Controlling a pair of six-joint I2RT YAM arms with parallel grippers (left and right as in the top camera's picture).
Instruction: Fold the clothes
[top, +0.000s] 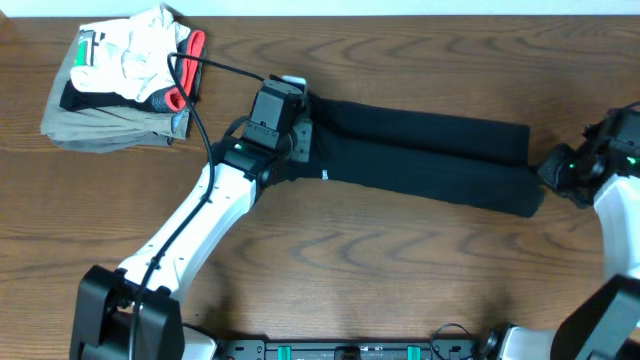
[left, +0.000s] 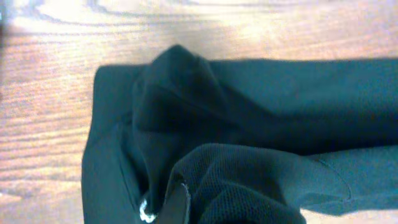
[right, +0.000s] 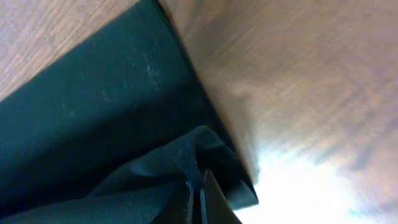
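My left gripper (top: 290, 100) and right gripper (top: 545, 172) clamp opposite ends of the black soft-fabric top (top: 420, 150), likely to fold it taut

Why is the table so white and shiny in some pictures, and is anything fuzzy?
Right wrist view: glare whitens the table beside the black top, all slightly blurred. Left wrist view: glare at the top left corner, fabric soft. Overhead view: sharp, evenly lit.
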